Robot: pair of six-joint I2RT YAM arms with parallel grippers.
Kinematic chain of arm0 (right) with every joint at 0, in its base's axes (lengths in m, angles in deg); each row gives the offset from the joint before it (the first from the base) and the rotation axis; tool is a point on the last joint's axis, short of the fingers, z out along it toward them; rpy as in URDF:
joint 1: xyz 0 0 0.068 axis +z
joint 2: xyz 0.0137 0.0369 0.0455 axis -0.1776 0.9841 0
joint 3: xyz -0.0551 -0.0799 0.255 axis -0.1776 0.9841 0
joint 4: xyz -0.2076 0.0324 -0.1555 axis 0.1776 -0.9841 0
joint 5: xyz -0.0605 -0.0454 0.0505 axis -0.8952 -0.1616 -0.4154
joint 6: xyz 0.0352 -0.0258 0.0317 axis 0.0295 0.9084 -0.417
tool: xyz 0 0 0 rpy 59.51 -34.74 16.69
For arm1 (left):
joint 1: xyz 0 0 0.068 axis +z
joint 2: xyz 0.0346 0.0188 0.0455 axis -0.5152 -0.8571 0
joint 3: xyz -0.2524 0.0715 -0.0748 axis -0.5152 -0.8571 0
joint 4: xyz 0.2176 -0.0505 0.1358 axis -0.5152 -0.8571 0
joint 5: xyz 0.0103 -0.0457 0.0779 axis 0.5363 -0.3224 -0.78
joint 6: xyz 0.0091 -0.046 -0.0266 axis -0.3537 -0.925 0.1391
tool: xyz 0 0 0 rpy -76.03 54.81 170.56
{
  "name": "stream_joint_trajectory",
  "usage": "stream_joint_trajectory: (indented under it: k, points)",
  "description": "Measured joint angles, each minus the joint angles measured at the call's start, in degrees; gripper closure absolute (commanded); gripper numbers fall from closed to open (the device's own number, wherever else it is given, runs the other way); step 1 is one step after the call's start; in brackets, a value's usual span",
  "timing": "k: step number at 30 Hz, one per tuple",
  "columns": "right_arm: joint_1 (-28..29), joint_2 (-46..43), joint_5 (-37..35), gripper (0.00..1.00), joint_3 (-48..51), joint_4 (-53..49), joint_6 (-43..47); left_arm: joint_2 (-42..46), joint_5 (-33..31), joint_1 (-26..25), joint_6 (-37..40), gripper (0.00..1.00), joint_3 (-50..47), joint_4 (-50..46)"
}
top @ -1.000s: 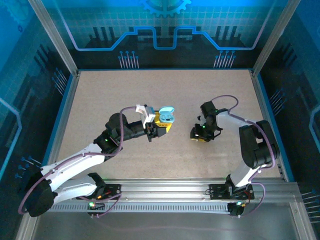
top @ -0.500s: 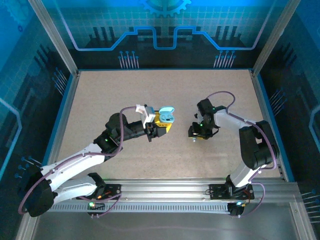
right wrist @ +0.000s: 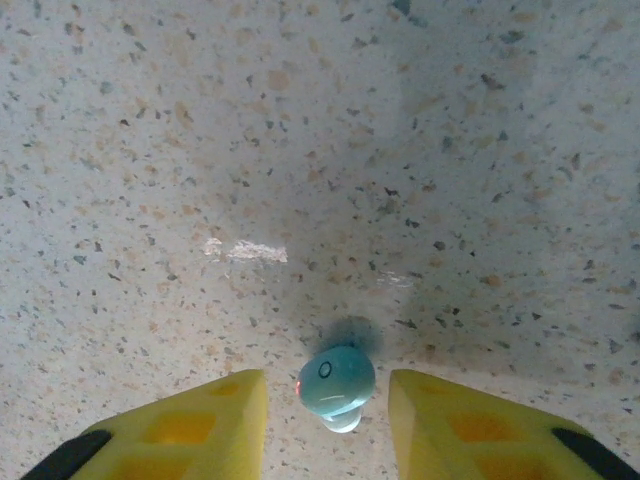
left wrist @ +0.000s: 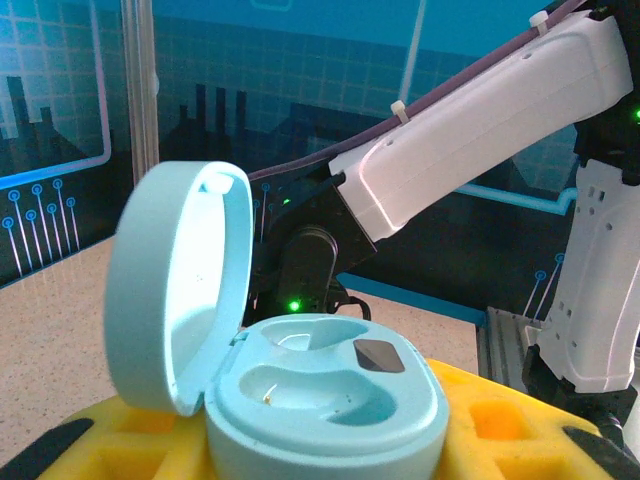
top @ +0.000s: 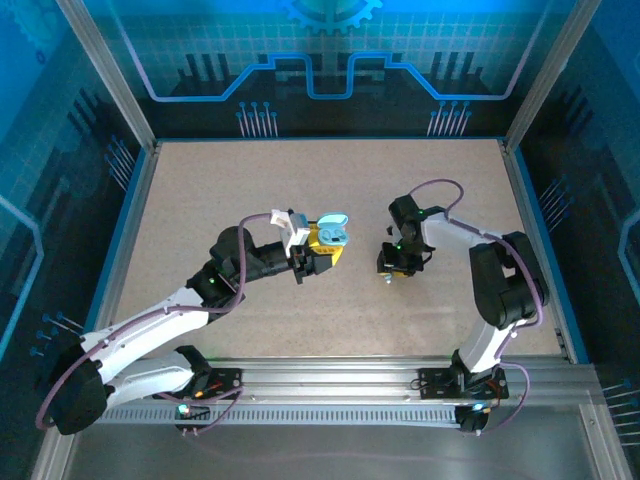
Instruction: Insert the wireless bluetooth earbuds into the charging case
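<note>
My left gripper [top: 322, 252] is shut on a pale teal charging case [top: 333, 233], held above the table with its lid [left wrist: 175, 290] swung open. In the left wrist view both wells of the case [left wrist: 330, 395] look empty between the yellow pads [left wrist: 500, 430]. A single teal earbud [right wrist: 336, 380] lies on the speckled table. My right gripper [right wrist: 328, 425] hangs right over it, open. Its yellow fingers [right wrist: 190, 430] stand on either side of the earbud with a gap on each side, and neither touches it.
The speckled tabletop [top: 230, 190] is bounded by a blue rim and metal frame posts [top: 110, 80]. In the left wrist view the white right arm [left wrist: 480, 150] crosses behind the case. The two grippers are about a hand's width apart near the table's middle.
My right gripper has shifted slightly left and toward the far side, settling over the earbud, and its fingers have narrowed a little. The left arm and case have not moved.
</note>
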Motion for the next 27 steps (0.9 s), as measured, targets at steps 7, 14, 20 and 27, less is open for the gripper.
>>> stream_joint_trajectory:
  k: [7, 14, 20, 27]
  points:
    - [0.3, 1.4, 0.4, 0.64, -0.1, 0.0, -1.0, 0.0, -0.1, 0.0, 0.0, 0.63, 0.0, 0.0]
    - [0.6, 2.3, 0.5, 0.67, -0.9, 0.0, -1.1, 0.2, -0.5, 0.0, 0.0, 0.63, -0.2, 0.0]
    - [1.2, 3.1, 0.4, 0.68, -2.0, 0.1, -1.0, 0.2, -0.7, 0.0, 0.0, 0.63, -0.5, 0.0]
    - [1.2, 4.0, 0.2, 0.68, -2.4, -0.2, -0.8, 0.2, -0.9, 0.0, 0.0, 0.63, -0.7, 0.0]
